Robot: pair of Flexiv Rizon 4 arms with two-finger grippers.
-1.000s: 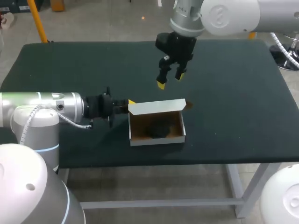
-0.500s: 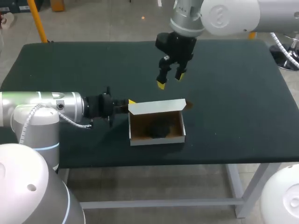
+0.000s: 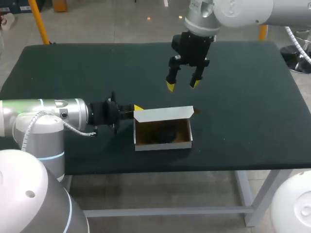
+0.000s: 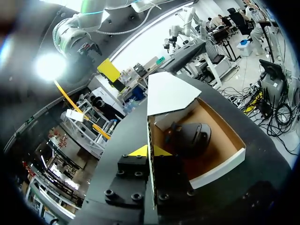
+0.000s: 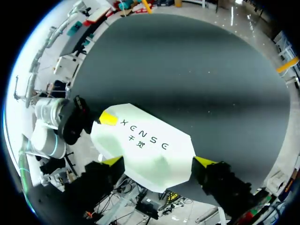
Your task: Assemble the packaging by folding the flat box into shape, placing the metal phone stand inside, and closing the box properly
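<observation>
The brown cardboard box (image 3: 187, 138) stands folded on the table, its white lid (image 3: 163, 114) raised along the far side. A dark metal phone stand (image 3: 165, 135) lies inside it, also seen as the stand (image 4: 190, 136) in the left wrist view. My left gripper (image 3: 137, 108) is shut on the lid's left end (image 4: 150, 136), one yellow fingertip (image 4: 139, 151) on each side. My right gripper (image 3: 182, 84) hangs open above the table behind the box, holding nothing. From its own view the right gripper (image 5: 158, 161) looks down on the lid (image 5: 145, 145).
The dark green table (image 3: 252, 97) stretches wide to the right of and behind the box. The box sits near the table's front edge (image 3: 194, 167). My left arm (image 3: 48, 114) lies low across the table's left side.
My right gripper has shifted right and slightly farther from the box, still open. The left gripper and box have barely moved.
</observation>
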